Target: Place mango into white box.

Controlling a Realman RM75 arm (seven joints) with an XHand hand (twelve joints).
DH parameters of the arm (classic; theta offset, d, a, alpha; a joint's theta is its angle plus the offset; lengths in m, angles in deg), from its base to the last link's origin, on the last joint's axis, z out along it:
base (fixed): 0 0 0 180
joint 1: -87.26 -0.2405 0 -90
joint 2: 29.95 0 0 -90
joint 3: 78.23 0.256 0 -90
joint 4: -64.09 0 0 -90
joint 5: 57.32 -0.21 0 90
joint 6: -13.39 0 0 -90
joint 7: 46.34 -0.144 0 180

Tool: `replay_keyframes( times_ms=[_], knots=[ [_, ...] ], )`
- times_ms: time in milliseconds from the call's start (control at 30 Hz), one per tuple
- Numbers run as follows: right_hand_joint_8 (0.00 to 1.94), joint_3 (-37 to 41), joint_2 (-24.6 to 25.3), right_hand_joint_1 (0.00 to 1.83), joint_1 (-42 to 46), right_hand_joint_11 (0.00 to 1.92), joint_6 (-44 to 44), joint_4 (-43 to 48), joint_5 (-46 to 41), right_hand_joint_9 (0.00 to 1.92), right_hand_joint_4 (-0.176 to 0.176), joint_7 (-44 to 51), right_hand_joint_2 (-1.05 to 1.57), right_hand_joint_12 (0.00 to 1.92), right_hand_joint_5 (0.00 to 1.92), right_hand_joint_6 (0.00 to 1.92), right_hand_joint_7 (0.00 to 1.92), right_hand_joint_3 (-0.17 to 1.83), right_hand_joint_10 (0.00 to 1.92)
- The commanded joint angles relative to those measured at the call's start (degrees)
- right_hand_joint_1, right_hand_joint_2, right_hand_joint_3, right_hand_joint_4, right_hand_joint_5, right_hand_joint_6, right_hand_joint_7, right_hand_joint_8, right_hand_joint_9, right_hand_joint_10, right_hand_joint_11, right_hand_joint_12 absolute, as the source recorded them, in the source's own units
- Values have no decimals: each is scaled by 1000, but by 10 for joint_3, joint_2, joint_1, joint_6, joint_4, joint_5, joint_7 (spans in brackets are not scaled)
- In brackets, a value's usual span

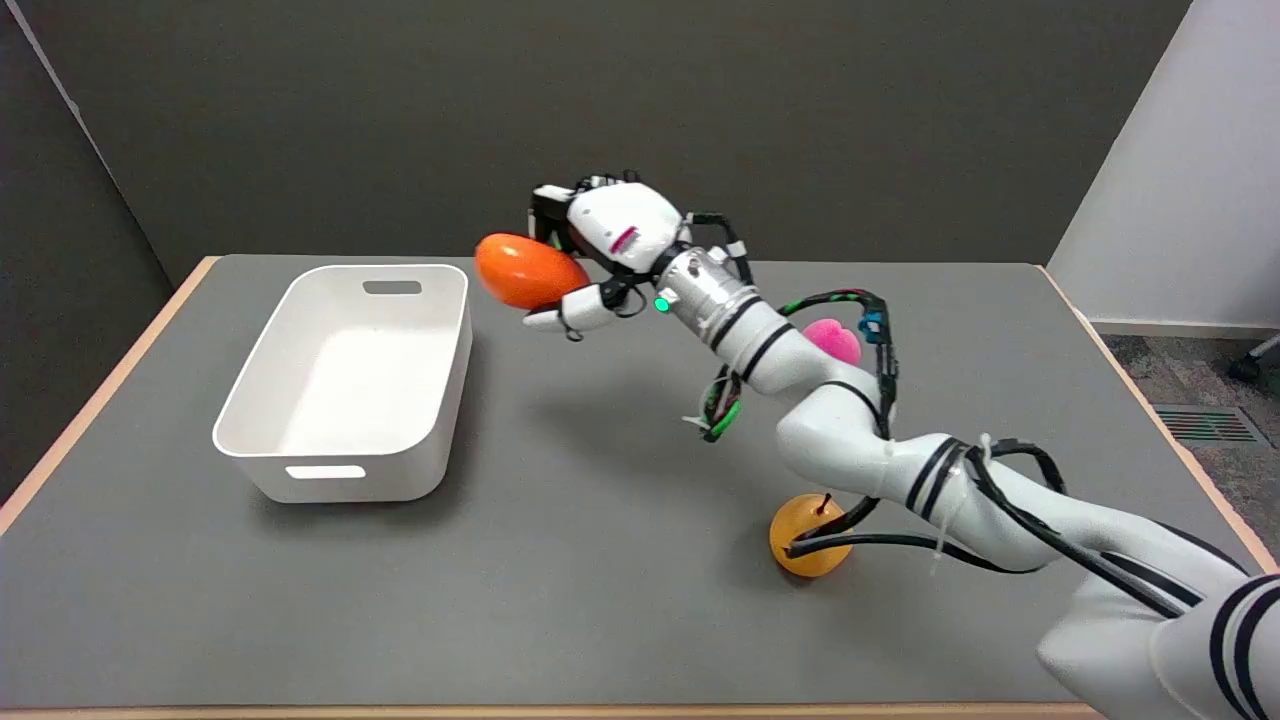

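While the white box [345,380] sits near the table's [560,590] left edge, the right hand [600,250] grips the orange mango [525,270] aloft just beside the box's right rim.

The right arm [880,450] is glossy white with black ring bands, a silver wrist cuff bearing a green light, and black cables zip-tied alongside. Its hand [605,250] is white-shelled with black joints.

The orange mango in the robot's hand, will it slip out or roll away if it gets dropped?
The smooth, glossy orange egg-shaped mango might be slippery: the right hand holds it only at one end, most of it sticking out. Its rounded shape would probably roll on the flat grey table. Inside the white plastic box, the walls should stop it.
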Motion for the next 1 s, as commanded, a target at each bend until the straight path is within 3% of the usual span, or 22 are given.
replay_keyframes(
  times_ms=[33, 167, 333, 700, 733, 800, 867, 1000],
  knots=[
    [1558, -137, 131, 1180, -92, 456, 39, -107, -2, 799, -176, 28, 1052, 1541, 672, 1523, 720, 475, 1404],
    [1551, -144, 183, 1182, -93, 457, 39, -133, 1, 799, -176, 18, 1047, 1543, 677, 1518, 724, 480, 1411],
    [1548, -149, 210, 1183, -89, 457, 32, -135, -2, 797, -176, 18, 1044, 1542, 680, 1515, 727, 483, 1411],
    [1543, -147, 205, 1183, -65, 475, 4, -118, -63, 808, -176, 11, 1047, 1548, 681, 1512, 729, 475, 1406],
    [1470, -145, 203, 1094, -64, 457, -7, -114, -73, 792, -134, 7, 986, 1534, 639, 1414, 740, 549, 1388],
    [1143, -143, 197, 711, -63, 375, -16, -111, -78, 717, 45, 0, 724, 1474, 461, 983, 780, 865, 1303],
    [495, -142, 190, 375, -62, 207, -20, -109, -78, 411, 36, -5, 620, 1366, 208, 437, 448, 892, 950],
    [333, -130, 177, 296, -56, 180, -32, -101, -79, 246, 40, -13, 607, 1321, 136, 337, 305, 836, 786]
  ],
)
